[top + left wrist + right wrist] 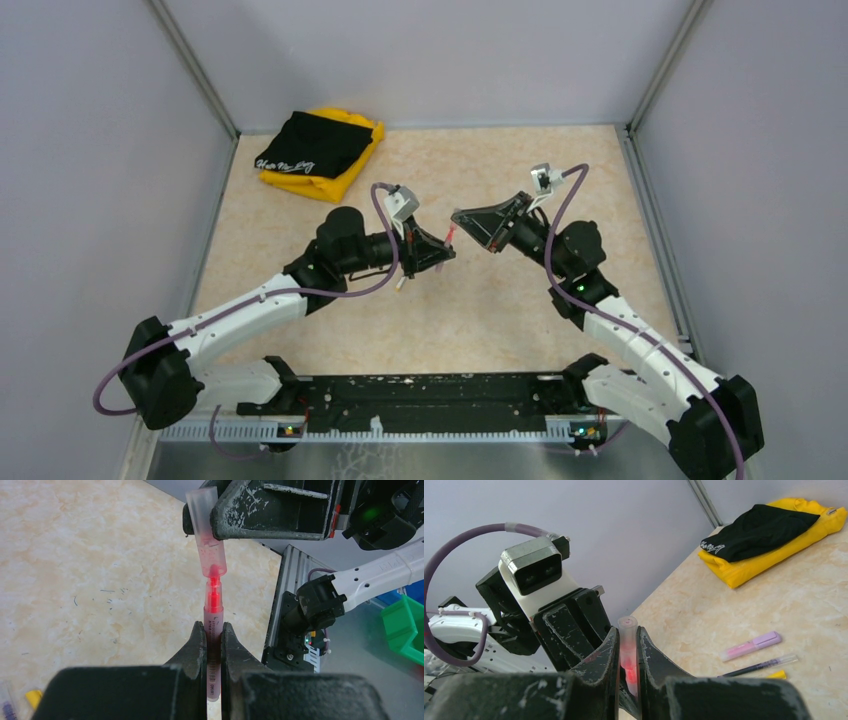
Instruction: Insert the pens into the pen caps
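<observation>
So the beige table (480, 320) has both arms up over its middle, left arm (240, 315) and right arm (650, 348) leaning in nose to nose. In the far left corner we've got a yellow cloth (345, 178) with a black one (310, 143) lying on top. The left gripper (214, 630) is clamped on the pinkish-red pen (213, 612), held in the air above the table. The right gripper (628, 635) is squeezing the clear pink cap (627, 647). From the left wrist view, the pen's red tip sits just inside the cap's mouth. Down on the table we also spot a pale pink stick with a lilac end (751, 646). A thin black pen (759, 666) lies just beside it, and near that a little yellow piece (776, 675).
</observation>
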Motion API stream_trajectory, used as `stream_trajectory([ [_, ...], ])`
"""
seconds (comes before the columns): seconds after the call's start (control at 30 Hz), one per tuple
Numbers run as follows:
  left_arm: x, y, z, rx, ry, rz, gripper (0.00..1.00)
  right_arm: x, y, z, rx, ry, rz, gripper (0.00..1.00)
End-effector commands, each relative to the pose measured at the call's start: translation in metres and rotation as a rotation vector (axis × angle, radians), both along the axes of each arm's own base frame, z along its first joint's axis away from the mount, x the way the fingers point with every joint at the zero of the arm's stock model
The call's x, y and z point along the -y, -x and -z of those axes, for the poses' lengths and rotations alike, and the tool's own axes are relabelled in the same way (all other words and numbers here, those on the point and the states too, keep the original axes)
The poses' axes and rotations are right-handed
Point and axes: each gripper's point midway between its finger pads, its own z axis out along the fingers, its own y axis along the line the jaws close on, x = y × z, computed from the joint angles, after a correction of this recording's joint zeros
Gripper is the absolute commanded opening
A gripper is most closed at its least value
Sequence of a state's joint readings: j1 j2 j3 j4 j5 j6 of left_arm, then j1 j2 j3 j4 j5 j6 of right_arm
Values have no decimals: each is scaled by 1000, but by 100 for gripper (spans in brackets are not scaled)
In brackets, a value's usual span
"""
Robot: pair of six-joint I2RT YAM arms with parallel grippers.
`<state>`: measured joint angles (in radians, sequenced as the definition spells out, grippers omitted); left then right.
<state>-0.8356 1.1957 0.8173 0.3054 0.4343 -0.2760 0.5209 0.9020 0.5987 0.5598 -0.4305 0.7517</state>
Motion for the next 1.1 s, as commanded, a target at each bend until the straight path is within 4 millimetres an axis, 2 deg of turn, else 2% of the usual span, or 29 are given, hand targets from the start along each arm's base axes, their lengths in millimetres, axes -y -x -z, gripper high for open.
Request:
stream_trajectory([
  [0.0,2,-1,-27,55,66,-6,0,-1,6,-24,80,-22,-19,0],
  [0.73,8,-12,-53,66,135,-40,0,-9,18,8,88,81,-105,0],
  [0.87,7,-15,-58,72,146,-56,0,-10,22,12,89,108,-128,7],
  [0.97,7,-15,-60,73,154,-59,0,-11,24,14,85,111,-144,16],
  [1.07,7,-15,-62,77,157,-59,0,-10,27,10,85,101,-148,22],
])
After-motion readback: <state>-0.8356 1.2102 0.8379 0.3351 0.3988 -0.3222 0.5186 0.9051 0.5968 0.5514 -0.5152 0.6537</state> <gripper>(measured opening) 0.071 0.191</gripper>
